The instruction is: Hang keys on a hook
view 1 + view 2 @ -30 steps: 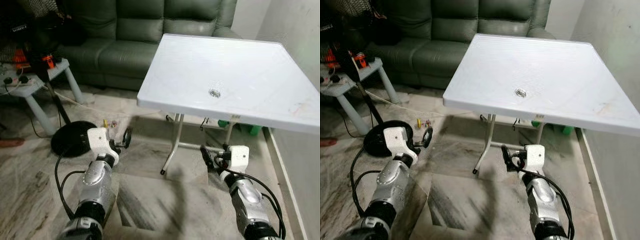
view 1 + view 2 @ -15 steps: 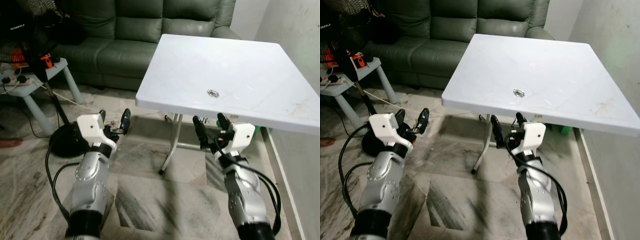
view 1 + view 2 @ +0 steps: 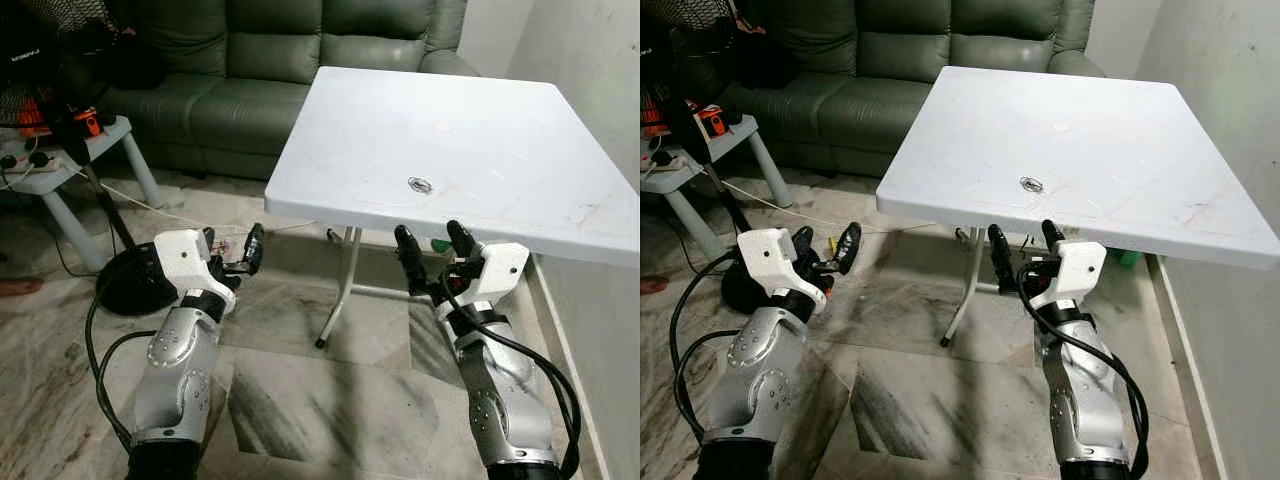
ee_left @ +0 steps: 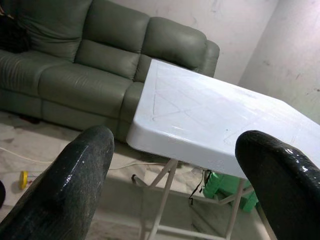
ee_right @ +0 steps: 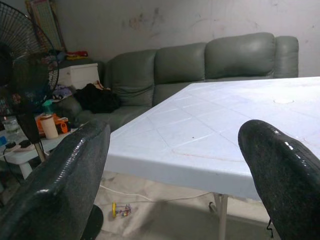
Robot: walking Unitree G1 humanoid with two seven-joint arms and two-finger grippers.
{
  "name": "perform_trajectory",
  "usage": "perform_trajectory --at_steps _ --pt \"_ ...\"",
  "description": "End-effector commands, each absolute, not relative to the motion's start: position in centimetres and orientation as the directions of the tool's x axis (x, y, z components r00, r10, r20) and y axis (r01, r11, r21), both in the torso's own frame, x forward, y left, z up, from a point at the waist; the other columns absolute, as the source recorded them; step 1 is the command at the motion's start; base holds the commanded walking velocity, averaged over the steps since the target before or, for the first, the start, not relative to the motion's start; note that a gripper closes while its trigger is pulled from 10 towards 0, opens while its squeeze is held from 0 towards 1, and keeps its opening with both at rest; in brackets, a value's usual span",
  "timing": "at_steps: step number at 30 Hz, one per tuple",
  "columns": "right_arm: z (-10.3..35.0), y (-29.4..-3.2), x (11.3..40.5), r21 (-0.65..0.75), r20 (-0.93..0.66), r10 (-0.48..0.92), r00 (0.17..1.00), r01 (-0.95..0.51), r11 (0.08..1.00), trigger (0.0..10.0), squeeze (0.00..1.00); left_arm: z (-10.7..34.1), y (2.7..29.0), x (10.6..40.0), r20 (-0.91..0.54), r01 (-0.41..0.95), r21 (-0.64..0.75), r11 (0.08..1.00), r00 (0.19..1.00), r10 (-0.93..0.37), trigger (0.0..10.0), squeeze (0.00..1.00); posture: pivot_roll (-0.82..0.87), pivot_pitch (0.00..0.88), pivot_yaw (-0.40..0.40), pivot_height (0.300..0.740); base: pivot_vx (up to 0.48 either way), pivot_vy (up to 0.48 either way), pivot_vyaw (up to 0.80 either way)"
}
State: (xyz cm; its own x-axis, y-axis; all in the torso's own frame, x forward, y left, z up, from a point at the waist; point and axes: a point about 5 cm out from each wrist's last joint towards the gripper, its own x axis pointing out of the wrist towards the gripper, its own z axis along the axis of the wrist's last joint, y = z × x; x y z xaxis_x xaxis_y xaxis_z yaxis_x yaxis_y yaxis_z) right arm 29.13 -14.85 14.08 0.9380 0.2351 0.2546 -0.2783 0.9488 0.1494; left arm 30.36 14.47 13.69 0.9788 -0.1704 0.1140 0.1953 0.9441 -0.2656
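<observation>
A small bunch of keys [image 3: 420, 185] lies on the white folding table [image 3: 500, 110], near its front edge. In front of that edge my right gripper [image 3: 432, 248] stands open and empty, fingers pointing up, a short way in front of the keys and higher than the tabletop. My left gripper [image 3: 232, 250] is open too, held over the floor to the left of the table. The left wrist view looks between its fingers [image 4: 75, 185] at the table's corner [image 4: 200, 125]. The right wrist view shows the tabletop [image 5: 200, 140] from slightly above.
A green sofa [image 3: 250, 80] stands behind the table. At the left are a grey side table [image 3: 60, 170] with clutter and a fan's black base [image 3: 130, 285]. A cable [image 3: 150, 205] crosses the marble floor. A wall [image 3: 600, 60] runs along the right.
Both arms have come up from about the tabletop's height. The right gripper rose to above the height of the table's front edge, and the left rose slightly. The camera shifted a little.
</observation>
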Motion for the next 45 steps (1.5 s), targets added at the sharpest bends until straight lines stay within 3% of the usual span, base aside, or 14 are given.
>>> perform_trajectory --at_steps 1,40,45 --pt "14.9 -14.8 29.1 0.133 0.273 0.235 0.933 -0.279 0.951 10.0 0.00 14.3 14.4 30.4 0.121 0.199 -0.241 0.950 0.977 -0.174 10.0 0.00 0.01 0.000 -0.017 0.715 0.322 0.000 0.00" --pt "15.1 -14.5 29.2 0.124 0.259 0.256 0.931 -0.295 0.947 10.0 0.00 14.9 13.3 30.6 0.106 0.234 -0.236 0.943 0.971 -0.215 10.0 0.00 0.01 0.000 -0.015 0.715 0.352 0.000 0.00" --pt "15.3 -14.5 29.3 0.122 0.262 0.259 0.930 -0.298 0.947 10.0 0.00 14.9 13.1 30.5 0.105 0.233 -0.252 0.939 0.972 -0.212 10.0 0.00 0.01 0.000 -0.019 0.715 0.172 0.346 0.00"
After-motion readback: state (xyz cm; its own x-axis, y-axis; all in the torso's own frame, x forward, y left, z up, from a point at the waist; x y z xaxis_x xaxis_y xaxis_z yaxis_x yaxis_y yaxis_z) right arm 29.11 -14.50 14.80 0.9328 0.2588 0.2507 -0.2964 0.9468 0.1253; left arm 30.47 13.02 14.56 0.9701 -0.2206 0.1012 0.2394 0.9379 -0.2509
